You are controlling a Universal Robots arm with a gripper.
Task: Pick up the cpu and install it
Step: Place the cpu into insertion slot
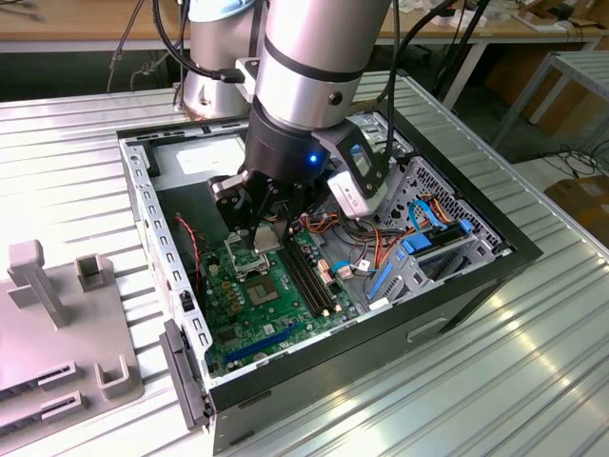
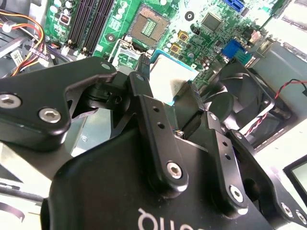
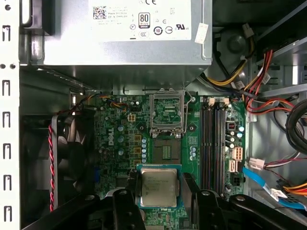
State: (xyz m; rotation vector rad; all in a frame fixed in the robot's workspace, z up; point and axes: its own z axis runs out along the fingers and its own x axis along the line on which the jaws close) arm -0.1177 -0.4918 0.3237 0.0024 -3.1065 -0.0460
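inside the open computer case (image 1: 333, 360), over the green board (image 1: 249, 307), the gripper (image 1: 267, 231) pinches the cpu (image 3: 159, 186) by two opposite edges, its fingers (image 3: 129, 196) pressed against the chip. the first wrist view looks straight down on the chip's silver top, held flat close by the open socket (image 3: 166, 152), whose metal frame (image 3: 168, 111) stands raised near the grey power box (image 3: 124, 43). the second wrist view shows the black finger links (image 2: 158, 129) and a fan (image 2: 235, 91). the exterior view shows the case lying on a ribbed metal table (image 1: 457, 400).
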